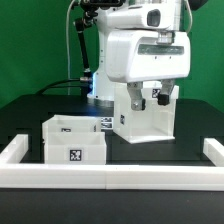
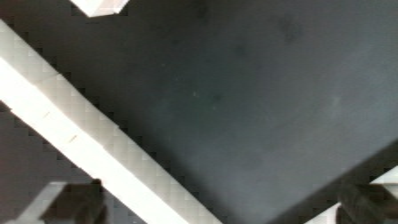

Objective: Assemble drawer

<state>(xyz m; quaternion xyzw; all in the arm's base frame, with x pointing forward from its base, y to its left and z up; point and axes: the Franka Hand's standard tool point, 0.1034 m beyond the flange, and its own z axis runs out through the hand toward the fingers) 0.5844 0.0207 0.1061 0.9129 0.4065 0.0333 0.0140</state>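
The drawer (image 1: 72, 141), a low white open-topped box with a black-and-white tag on its front, sits on the black table at the exterior view's left. The taller white hollow housing (image 1: 146, 122) stands just to its right, apart from it. My gripper (image 1: 149, 99) hangs at the housing's top edge with its dark fingers spread. In the wrist view the gripper (image 2: 222, 206) is open and empty. One finger (image 2: 59, 205) shows in one lower corner and the other in the opposite corner. Between them lie the black table and a slanting white strip (image 2: 80, 125). I cannot tell which part the strip is.
The long white border rail (image 1: 110, 176) runs along the table's front, with raised ends at the exterior view's left (image 1: 14, 149) and right (image 1: 212, 150). The arm's base and cables (image 1: 92, 70) stand behind the housing. A small white corner (image 2: 107, 5) shows at the wrist view's edge.
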